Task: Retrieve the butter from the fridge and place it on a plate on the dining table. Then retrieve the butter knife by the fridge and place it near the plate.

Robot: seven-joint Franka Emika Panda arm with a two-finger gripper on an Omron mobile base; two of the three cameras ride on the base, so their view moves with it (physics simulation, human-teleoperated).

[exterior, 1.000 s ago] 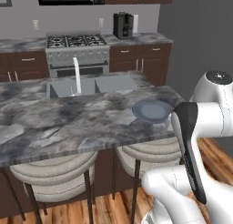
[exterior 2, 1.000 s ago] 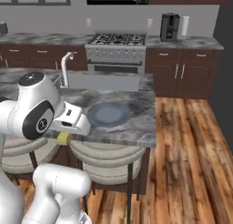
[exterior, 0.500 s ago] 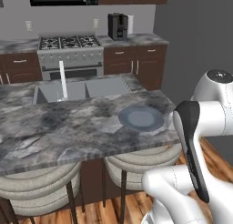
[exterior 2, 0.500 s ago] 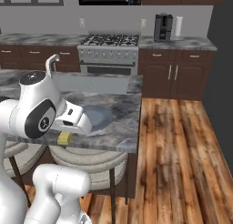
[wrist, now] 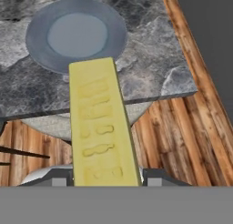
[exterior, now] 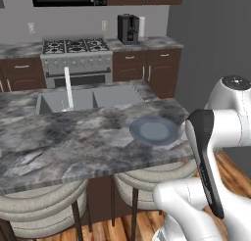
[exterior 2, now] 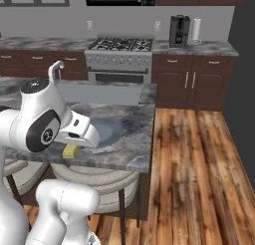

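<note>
The butter [wrist: 101,123], a pale-yellow stick, is gripped between the fingers of my gripper [wrist: 107,178], which is shut on it. It points toward the round blue-grey plate [wrist: 76,34]. In the right base view the butter [exterior 2: 70,151] hangs under the hand, over the near edge of the dining table [exterior 2: 130,147], short of the plate [exterior 2: 108,130]. In the left base view the plate [exterior: 154,130] lies near the right end of the marbled dining table [exterior: 73,142], with nothing on it. The fridge and the butter knife are out of view.
An inset sink [exterior: 88,99] with a white faucet [exterior: 68,88] sits behind the plate. Beige stools [exterior: 44,210] stand under the table's near edge. A stove [exterior: 76,46] and a coffee machine [exterior: 127,28] line the back counter. Wood floor [exterior 2: 199,179] lies to the right.
The whole picture has shifted and the table looms closer, so the base has driven. The arm keeps its pose with the butter still in the grip.
</note>
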